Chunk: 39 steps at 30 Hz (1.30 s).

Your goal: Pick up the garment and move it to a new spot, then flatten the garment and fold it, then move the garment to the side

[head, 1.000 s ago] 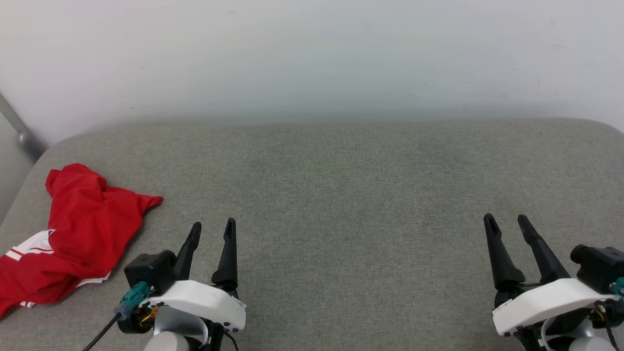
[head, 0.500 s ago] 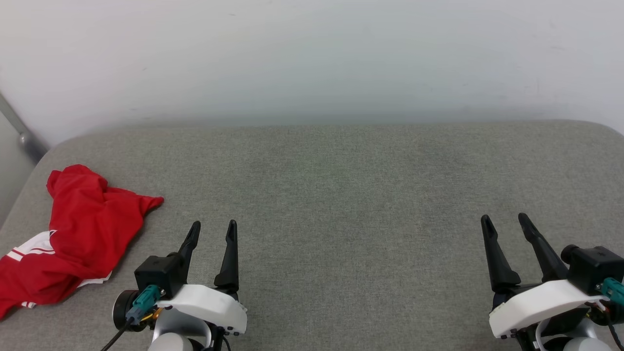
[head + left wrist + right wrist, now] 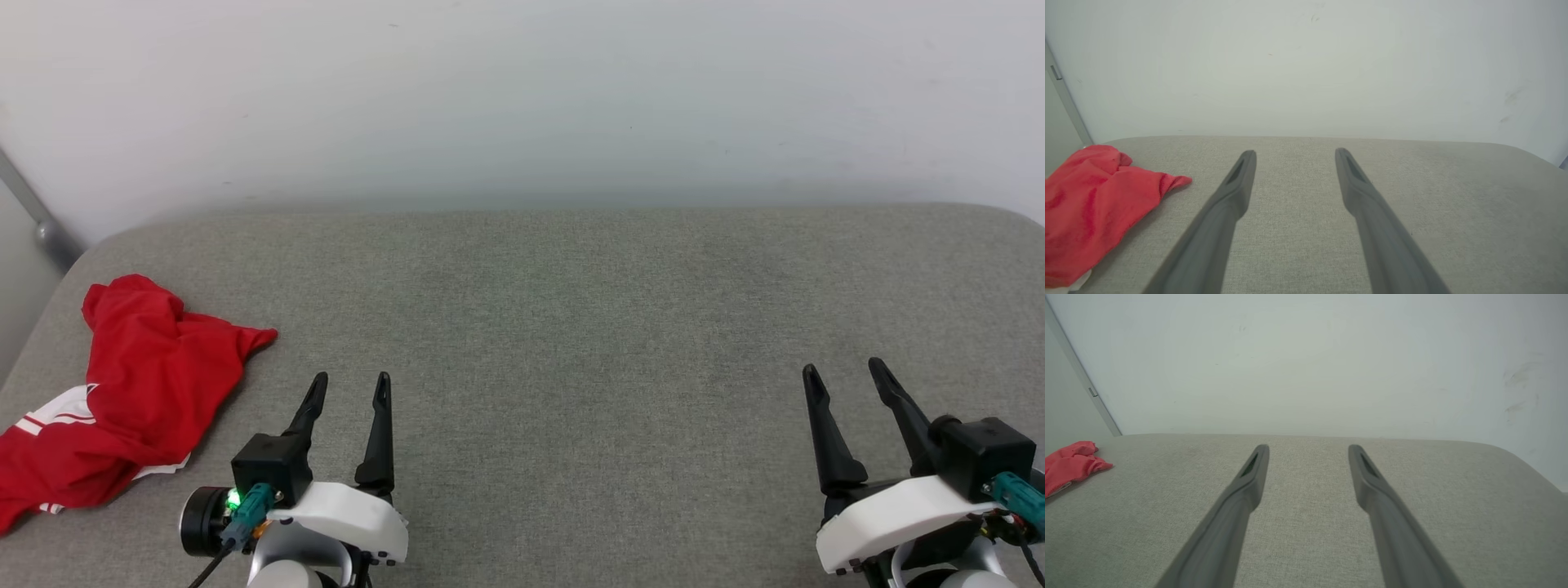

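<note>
Left tool [image 3: 351, 380] sits low at the near left, forearm straight, both fingers pointing toward the white wall [image 3: 522, 98]. The fingers are moderately spread with nothing between them. A green light [image 3: 234, 497] glows on its wrist block. Right tool [image 3: 843, 367] is at the near right in the same pose, fingers leaning slightly left, parted and empty. Both are over the bare grey fabric worktop [image 3: 571, 327]; neither touches it. The garment [image 3: 147, 384], a red jersey T-shirt, lies crumpled at the worktop's left edge, near the left tool but apart from it. A white striped sleeve shows at its near end. It is well apart from the right tool.
</note>
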{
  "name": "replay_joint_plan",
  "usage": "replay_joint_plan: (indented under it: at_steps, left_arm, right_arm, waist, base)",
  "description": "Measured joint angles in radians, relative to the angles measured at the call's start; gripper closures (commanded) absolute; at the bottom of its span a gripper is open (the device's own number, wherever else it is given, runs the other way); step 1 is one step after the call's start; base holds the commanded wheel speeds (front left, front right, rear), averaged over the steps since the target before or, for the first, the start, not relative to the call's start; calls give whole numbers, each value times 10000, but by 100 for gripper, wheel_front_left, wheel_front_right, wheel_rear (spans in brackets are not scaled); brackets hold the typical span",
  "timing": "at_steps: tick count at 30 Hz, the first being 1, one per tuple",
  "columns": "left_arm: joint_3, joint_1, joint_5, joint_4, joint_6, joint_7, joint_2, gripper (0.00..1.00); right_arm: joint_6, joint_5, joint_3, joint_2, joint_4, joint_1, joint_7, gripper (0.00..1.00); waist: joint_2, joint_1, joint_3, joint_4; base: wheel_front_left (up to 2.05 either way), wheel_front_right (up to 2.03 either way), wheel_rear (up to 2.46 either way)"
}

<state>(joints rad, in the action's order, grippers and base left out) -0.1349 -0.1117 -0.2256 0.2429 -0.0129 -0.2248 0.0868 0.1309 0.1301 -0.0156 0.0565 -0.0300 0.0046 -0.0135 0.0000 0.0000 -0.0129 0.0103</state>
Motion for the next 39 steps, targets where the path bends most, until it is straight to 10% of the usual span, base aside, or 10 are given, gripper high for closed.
replay_joint_plan:
  at_steps: [39]
  left_arm:
    - [412, -150, 976, 623, -268, -382, -334, 0]
  right_arm:
    - [0, -1028, -151, -33, -209, 162, -136, 0]
  waist:
    - [0, 0, 30, 127]
  base:
    - [0, 0, 0]
